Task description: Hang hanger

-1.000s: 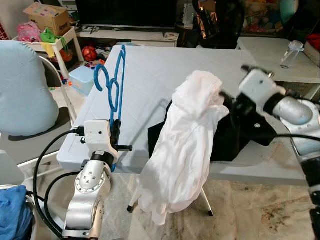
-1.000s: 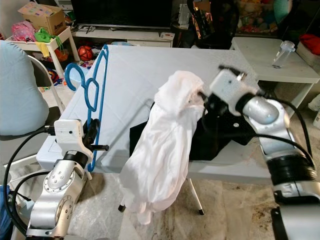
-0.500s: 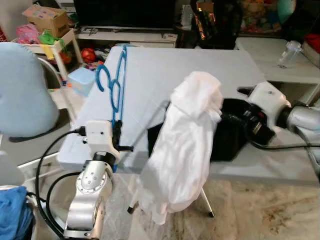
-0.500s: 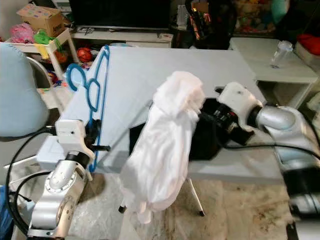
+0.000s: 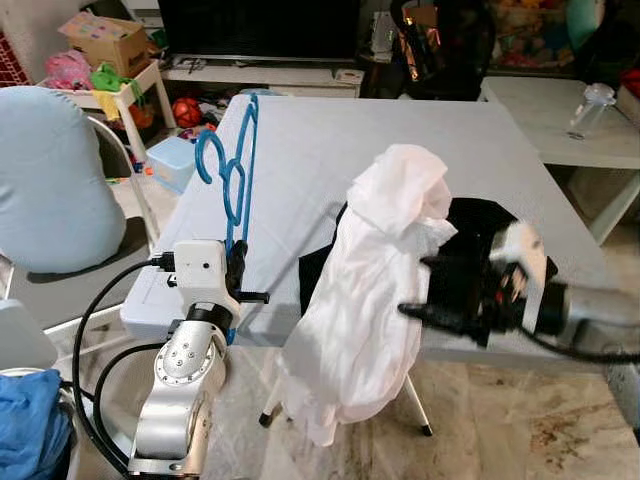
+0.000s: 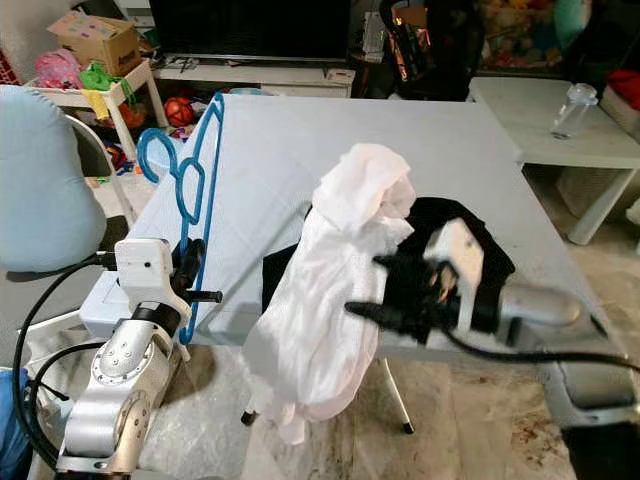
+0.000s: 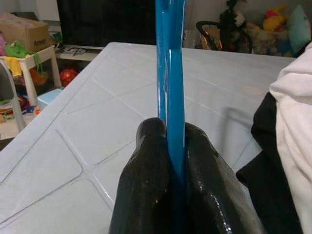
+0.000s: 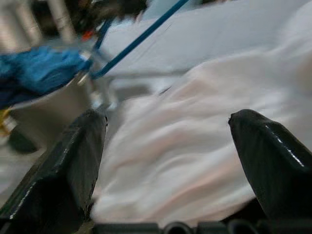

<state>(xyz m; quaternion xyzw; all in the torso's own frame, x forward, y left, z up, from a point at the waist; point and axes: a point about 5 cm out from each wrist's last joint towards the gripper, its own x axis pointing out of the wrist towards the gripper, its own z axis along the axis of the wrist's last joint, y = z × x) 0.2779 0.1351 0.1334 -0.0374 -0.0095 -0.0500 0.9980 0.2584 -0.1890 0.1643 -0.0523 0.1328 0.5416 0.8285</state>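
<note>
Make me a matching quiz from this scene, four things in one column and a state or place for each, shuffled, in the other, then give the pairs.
Things:
1. blue hanger
2. white garment
3. black garment
4. right gripper

States or places:
A. lying flat on the table, partly under the white cloth
B. open, fingers spread in front of the white cloth
C. clamped upright in the left gripper
D. draped over the table's front edge, hanging toward the floor

Pairs: 1-C, 2-D, 3-A, 4-B
</note>
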